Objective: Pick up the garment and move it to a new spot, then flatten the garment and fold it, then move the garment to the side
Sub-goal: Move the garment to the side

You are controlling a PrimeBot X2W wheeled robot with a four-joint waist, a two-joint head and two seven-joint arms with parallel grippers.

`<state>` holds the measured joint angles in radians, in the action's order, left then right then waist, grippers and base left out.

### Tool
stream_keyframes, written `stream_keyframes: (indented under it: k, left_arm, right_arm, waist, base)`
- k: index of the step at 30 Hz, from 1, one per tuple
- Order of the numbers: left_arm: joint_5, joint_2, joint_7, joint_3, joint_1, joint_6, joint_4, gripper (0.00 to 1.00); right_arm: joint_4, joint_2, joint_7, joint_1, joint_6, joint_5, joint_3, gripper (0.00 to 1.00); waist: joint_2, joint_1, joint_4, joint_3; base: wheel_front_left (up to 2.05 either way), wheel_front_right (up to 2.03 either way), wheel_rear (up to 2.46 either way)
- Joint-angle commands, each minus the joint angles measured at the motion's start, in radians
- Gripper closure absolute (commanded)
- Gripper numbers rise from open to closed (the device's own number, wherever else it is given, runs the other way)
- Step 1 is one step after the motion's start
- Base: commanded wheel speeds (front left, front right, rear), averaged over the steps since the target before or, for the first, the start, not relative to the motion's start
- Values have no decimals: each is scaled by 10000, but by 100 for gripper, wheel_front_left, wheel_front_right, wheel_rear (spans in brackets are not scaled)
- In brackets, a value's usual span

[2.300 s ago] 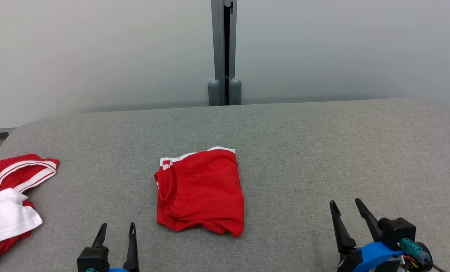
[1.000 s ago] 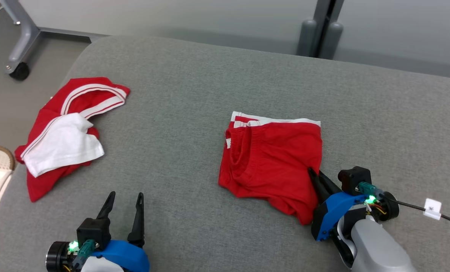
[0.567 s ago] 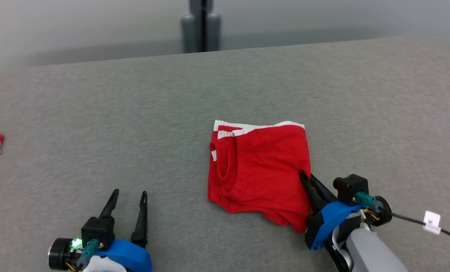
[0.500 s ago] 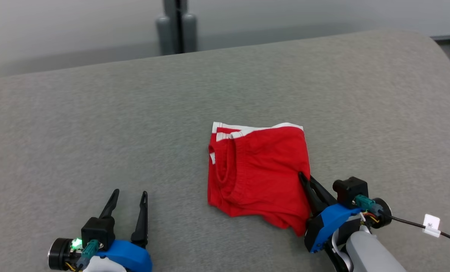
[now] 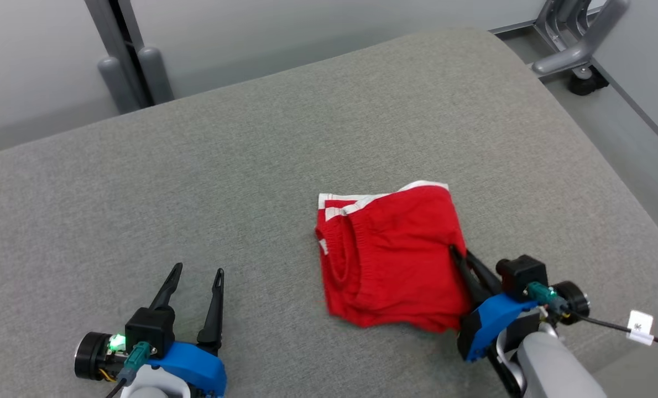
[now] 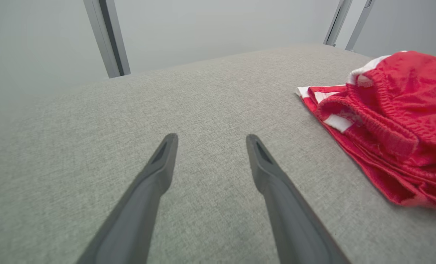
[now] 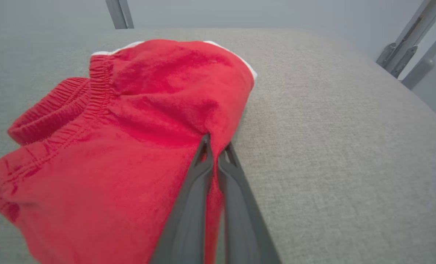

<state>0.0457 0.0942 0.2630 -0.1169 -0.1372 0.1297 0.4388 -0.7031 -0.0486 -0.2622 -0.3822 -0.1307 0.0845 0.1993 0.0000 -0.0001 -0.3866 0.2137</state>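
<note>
Red folded garment with white trim [image 5: 390,254] lies on the grey fabric-covered tabletop [image 5: 196,166], right of its middle. Its elastic waistband is turned toward 9 o'clock and its white edge toward 12. At its 4 o'clock edge the right pincer [image 5: 453,250] is closed tight on a pinch of red cloth, which puckers where the two dark fingers meet. The hold looks shallow, and how many layers it takes in cannot be told. If it has caught only the top layer, a lift would likely peel the fold open and leave the rest behind; so thin a pinch could also slip free. Dragging toward 3 o'clock could bunch the cloth on the rough weave, and the tabletop's rounded rim is near on that side, so an overshoot might spill fabric over it. The left pincer [image 5: 199,270], at 8 o'clock and well apart, stands wide open and empty, so nothing steadies the far edge.
</note>
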Motion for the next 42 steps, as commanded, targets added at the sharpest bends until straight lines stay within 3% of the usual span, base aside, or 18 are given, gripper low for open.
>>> stream_keyframes:
  k: [1,6,13,21,27,35,37,42]
  left_arm:
    - [42,146,24,-33,-140,8,-59,0]
    - [278,489,24,-321,-265,11,-188,0]
    - [719,929,24,-264,-343,14,-372,0]
    - [946,1146,8,-159,-409,1,-443,0]
    - [1006,1227,1,-69,-517,-4,-523,0]
    - [1082,1297,-1,-77,-697,-8,-492,0]
    - [1101,1306,-1,-74,-704,-8,-446,0]
    - [1101,1254,-1,-46,-690,-8,-334,0]
  right_arm:
    - [-159,-39,-38,-409,-1,-475,-321,100]
    - [-519,-47,452,-1358,2,-3189,-2664,100]
    - [660,-294,1716,-1902,0,-6832,-6602,100]
    - [1861,-595,2083,-1725,2,-7486,-8699,100]
    - [2222,-855,2150,-1809,2,-7531,-8950,100]
    - [1455,-1601,1778,-2356,2,-7537,-9330,100]
    - [987,-1857,1482,-2566,0,-7535,-9384,0]
    - [-131,-2456,566,-3233,0,-7520,-9403,0]
  waist:
    - [0,1,354,254]
    - [0,1,1383,718]
    - [0,1,2823,1381]
    - [0,1,3248,1765]
    - [0,1,3210,1938]
    - [0,1,3269,2082]
    - [0,1,3300,2097]
    - [0,1,3379,2046]
  base:
    - [0,0,0]
    - [0,0,0]
    - [0,0,0]
    - [0,0,0]
    - [0,0,0]
    - [0,0,0]
    - [0,0,0]
    - [0,0,0]
